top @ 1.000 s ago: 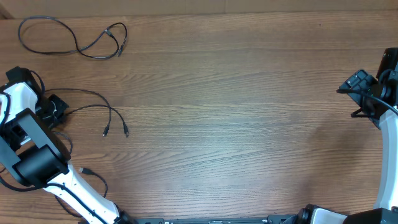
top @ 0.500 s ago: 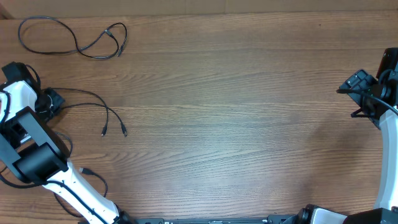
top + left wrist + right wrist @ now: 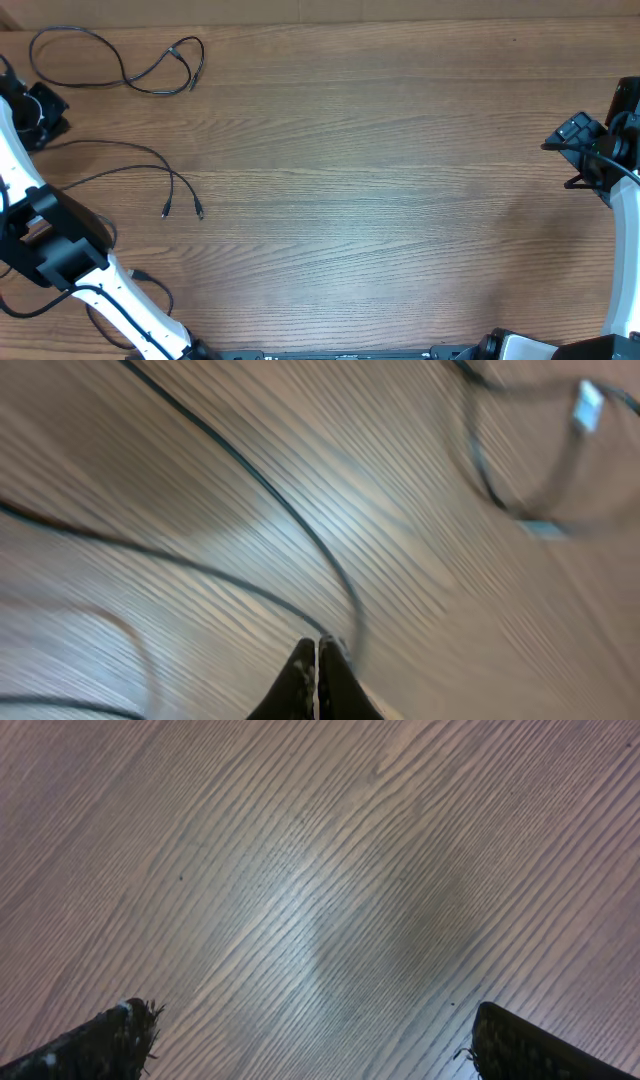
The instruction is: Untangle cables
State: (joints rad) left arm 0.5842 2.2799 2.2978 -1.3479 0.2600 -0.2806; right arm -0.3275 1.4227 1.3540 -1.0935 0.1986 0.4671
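Note:
One thin black cable (image 3: 120,65) lies apart as a loose loop at the far left corner of the table. Two more cables (image 3: 150,160) run side by side from the left edge to small plug ends (image 3: 182,212). My left gripper (image 3: 45,115) is at the far left edge, between the loop and the pair. In the left wrist view its fingers (image 3: 317,652) are shut, with one cable (image 3: 260,485) running right to the tips. The view is blurred. My right gripper (image 3: 572,140) is at the right edge, open and empty (image 3: 320,1040), far from the cables.
The wooden table (image 3: 380,200) fills the view. The left arm's white and black links (image 3: 50,250) and its own thicker wires lie along the left and front left edge. The right arm (image 3: 625,200) stands at the right edge.
My left gripper has moved toward the far left, away from the front edge. The near ends of the two cables have followed it, and their plug ends slid slightly left. The right arm has not moved.

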